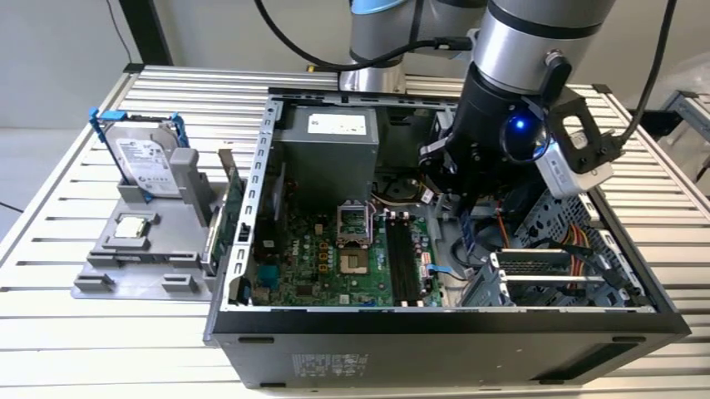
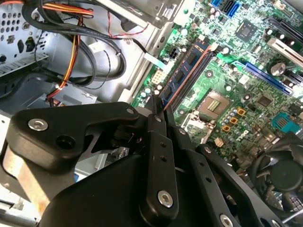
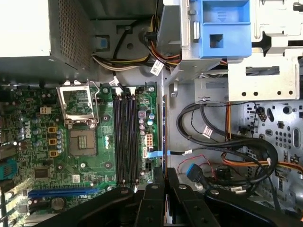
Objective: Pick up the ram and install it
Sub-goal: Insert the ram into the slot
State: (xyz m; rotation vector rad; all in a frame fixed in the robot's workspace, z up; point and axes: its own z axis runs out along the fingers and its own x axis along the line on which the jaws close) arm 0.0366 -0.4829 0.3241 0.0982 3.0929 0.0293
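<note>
a table [image 1: 100,332] of ribbed, silvery metal slats is seen in the exterior view, evenly and softly lit. behind it, a pale wall [image 1: 56,50] is crossed by a dark upright post [image 1: 145,29].

A slatted metal table [image 1: 66,349] carries 3 things. An open black computer case [image 1: 444,345] lies on its side near the middle. A grey holder [image 1: 139,266] sits just beside it on the exterior view's left. The arm's base [image 1: 372,81] stands at the far edge, behind the case.
</note>
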